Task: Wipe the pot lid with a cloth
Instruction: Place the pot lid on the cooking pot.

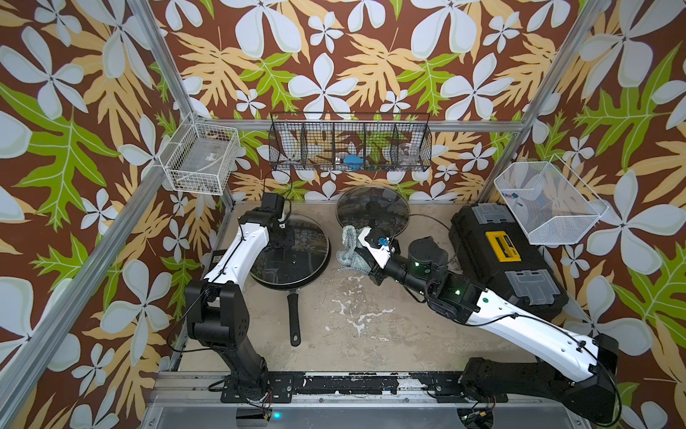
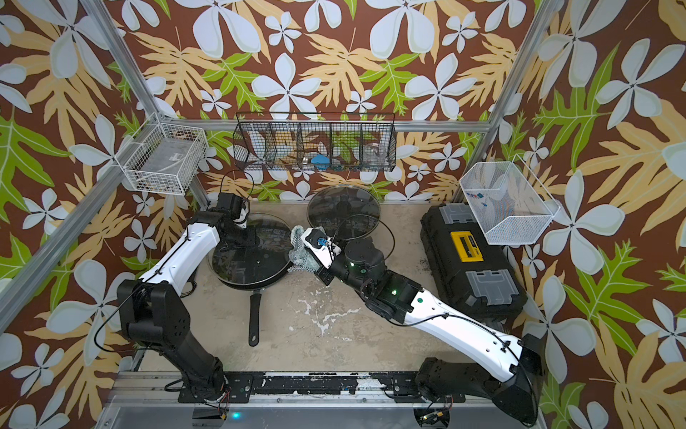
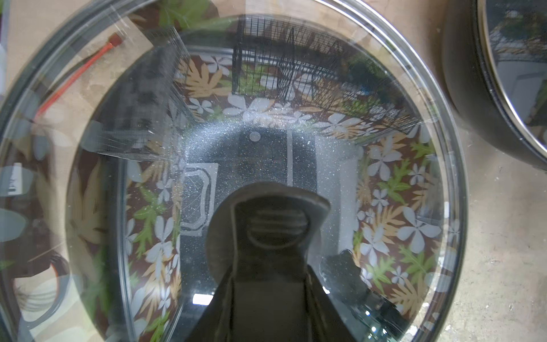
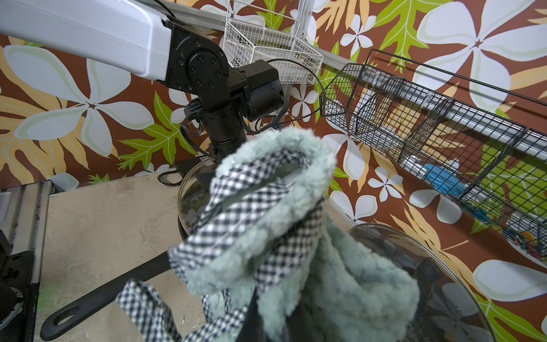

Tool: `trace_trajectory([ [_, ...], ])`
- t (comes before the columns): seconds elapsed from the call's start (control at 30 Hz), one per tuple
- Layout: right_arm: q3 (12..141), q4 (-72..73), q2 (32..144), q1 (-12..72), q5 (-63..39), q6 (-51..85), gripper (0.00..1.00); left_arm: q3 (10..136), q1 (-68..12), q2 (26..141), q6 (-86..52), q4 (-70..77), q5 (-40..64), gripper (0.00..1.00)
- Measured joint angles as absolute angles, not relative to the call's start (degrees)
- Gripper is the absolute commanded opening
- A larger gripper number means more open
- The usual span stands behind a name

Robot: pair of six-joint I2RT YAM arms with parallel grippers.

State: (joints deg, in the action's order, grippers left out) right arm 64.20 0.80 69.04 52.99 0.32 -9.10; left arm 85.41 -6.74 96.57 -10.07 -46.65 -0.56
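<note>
Your right claw [image 1: 357,246] is clamped on the cloth [image 1: 347,252], which bunches around its tips and hangs from them above the counter [image 1: 371,315]. You have it just beside the rim of the pot lid [image 1: 293,256], between that lid and a second glass lid [image 1: 373,211] farther back; whether cloth and rim touch cannot be told. Your left claw [image 3: 276,225] is closed on the pot lid's knob, over the frying pan [image 1: 294,319]. The counter is mottled beige, with a black toolbox [image 1: 505,256] on your right and floral walls hung with wire baskets [image 1: 350,146].
</note>
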Motion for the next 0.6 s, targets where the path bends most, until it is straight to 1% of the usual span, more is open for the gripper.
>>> trace_trajectory([
  [0.6,64.20,0.78,68.14,52.99,1.30,-9.23,0.00,83.29,-6.37,98.17,-9.87,-44.01,0.08,0.00],
])
